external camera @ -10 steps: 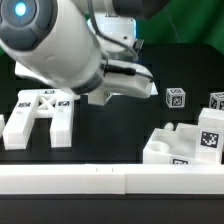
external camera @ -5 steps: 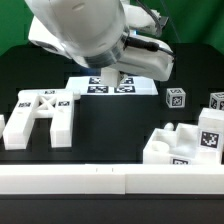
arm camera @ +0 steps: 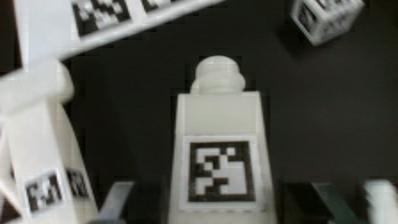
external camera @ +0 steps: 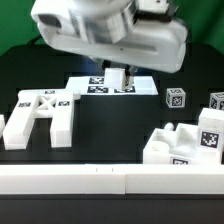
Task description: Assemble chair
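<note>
Above the marker board (external camera: 105, 88) by the worktop's (external camera: 110, 130) far edge, your claw (arm camera: 240, 205) clamps a pegged bar (arm camera: 222, 150) mid-transfer; next, align its peg with a socket.

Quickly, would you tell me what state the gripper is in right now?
Gripper: closed on a white pegged chair bar, carrying it.

Tagged peg-ended bar (arm camera: 219, 110) in tool (arm camera: 224, 205); cross-braced plate (external camera: 40, 112) lying apart.

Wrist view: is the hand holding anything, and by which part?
The hand appears to grip a white chair bar by its tagged end, between the fingers; the rounded peg end points away.
</note>
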Robot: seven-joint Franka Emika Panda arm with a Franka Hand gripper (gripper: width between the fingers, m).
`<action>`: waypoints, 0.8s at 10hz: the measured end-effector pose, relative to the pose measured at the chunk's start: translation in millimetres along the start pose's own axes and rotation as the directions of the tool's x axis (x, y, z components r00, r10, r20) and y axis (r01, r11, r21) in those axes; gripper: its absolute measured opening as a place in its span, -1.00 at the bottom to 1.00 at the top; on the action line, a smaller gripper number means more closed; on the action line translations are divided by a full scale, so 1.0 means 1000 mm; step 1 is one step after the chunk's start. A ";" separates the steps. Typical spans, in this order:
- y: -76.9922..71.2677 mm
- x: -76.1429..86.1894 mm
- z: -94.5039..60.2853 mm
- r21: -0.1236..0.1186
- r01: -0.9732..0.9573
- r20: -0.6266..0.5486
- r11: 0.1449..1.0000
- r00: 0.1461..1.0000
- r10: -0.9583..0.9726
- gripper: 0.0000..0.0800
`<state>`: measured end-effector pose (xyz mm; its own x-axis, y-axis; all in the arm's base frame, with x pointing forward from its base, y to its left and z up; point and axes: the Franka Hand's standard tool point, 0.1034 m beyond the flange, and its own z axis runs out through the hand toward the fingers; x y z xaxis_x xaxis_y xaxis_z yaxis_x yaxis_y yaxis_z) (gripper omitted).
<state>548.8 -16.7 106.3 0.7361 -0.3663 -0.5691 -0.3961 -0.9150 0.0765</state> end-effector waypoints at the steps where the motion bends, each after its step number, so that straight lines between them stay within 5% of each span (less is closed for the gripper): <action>1: -0.006 -0.004 -0.006 0.006 0.008 -0.031 1.000 0.999 -0.008 -0.28; 6: -0.027 0.011 -0.014 0.072 0.053 -0.399 0.996 0.917 -0.020 -0.28; 8: -0.034 0.014 -0.032 0.068 0.081 -0.482 0.994 0.875 -0.038 -0.28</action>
<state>590.0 3.5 122.1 0.9242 -0.3669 -0.1063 -0.3715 -0.9281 -0.0257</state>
